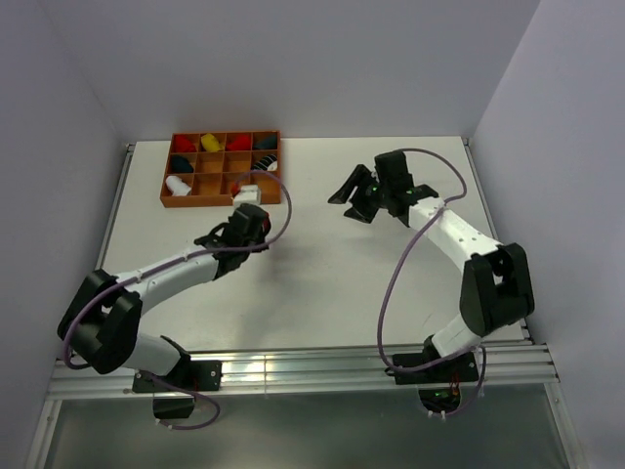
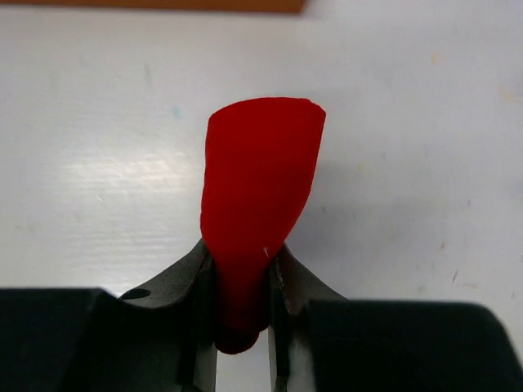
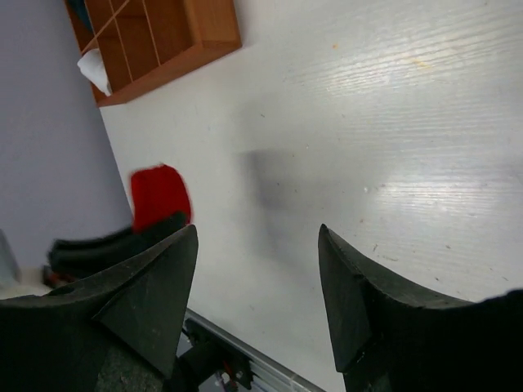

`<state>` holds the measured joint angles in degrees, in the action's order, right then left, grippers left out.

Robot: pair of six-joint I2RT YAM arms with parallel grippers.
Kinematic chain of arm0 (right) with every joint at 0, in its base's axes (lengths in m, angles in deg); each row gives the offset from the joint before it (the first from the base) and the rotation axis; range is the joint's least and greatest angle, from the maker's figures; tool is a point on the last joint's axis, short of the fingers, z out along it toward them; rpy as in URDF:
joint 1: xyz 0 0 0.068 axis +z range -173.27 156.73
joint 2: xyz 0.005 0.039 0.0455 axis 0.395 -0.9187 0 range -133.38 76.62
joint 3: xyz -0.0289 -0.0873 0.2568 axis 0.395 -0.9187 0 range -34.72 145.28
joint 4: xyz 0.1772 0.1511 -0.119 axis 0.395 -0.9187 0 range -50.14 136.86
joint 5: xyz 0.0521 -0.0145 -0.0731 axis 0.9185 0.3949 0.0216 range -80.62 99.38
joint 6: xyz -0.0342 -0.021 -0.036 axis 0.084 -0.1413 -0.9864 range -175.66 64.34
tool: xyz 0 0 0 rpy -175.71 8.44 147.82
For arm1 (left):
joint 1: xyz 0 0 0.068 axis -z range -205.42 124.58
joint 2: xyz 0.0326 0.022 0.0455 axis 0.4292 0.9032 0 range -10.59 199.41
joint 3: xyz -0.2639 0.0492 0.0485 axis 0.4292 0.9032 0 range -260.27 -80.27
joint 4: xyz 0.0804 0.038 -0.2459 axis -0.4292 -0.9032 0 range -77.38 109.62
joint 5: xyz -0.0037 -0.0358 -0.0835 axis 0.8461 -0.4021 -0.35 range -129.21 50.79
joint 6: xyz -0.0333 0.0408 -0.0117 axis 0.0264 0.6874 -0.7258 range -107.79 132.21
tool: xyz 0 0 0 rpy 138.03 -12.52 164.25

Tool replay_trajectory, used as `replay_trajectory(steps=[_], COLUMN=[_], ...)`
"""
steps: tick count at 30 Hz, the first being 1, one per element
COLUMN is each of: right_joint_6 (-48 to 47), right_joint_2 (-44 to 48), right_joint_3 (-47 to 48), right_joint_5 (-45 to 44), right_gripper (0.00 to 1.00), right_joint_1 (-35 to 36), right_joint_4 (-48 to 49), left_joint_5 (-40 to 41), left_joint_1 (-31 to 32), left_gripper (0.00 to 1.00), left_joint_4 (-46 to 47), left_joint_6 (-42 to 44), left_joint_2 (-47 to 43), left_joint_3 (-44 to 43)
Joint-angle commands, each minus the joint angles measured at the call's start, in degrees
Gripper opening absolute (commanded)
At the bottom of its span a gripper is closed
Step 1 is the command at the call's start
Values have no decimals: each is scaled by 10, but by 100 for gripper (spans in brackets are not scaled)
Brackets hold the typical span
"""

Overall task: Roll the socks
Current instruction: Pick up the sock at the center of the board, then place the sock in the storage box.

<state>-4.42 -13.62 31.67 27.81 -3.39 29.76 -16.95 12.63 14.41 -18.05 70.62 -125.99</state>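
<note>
A red sock (image 2: 260,180) is pinched upright between my left gripper's fingers, its wide free end sticking out over the white table. The left gripper (image 2: 242,261) is shut on the sock's narrow lower part. In the top view this gripper (image 1: 250,217) sits just in front of the tray, and only a bit of the sock shows there. From the right wrist view the red sock (image 3: 159,194) shows at the left, above the dark left gripper. My right gripper (image 3: 257,233) is open with only bare table between its fingers; it (image 1: 354,198) hovers right of centre, apart from the sock.
A brown wooden compartment tray (image 1: 223,201) stands at the back left, holding several rolled socks, among them a yellow one (image 1: 210,142), a red one (image 1: 237,143) and a white one (image 1: 178,183). Its corner (image 3: 214,33) shows in the right wrist view. Walls enclose the table.
</note>
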Motion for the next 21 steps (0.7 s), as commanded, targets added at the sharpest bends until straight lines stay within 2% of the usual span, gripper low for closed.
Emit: replay_trajectory(steps=[1, 6, 13, 18, 21], right_joint_6=[-53, -76, -90, -94, -95], right_joint_2=[57, 102, 102, 92, 85], right_joint_3=[-27, -85, -128, -142, -146], right_joint_5=[-10, 19, 72, 93, 100], right_gripper=[68, 68, 68, 67, 67], right_joint_1=[-13, -37, -67, -76, -77], right_joint_4=[-29, -18, 7, 17, 24], left_joint_5=[30, 48, 21, -49, -60], left_joint_1=[-51, -137, -229, -285, -296], left_gripper=[1, 1, 1, 1, 1], left_joint_4=[-42, -98, -139, -126, -133], left_joint_6=[-21, -30, -74, -76, -74], left_joint_2=[1, 78, 197, 256, 297], left_joint_3=[-86, -204, -341, -380, -414])
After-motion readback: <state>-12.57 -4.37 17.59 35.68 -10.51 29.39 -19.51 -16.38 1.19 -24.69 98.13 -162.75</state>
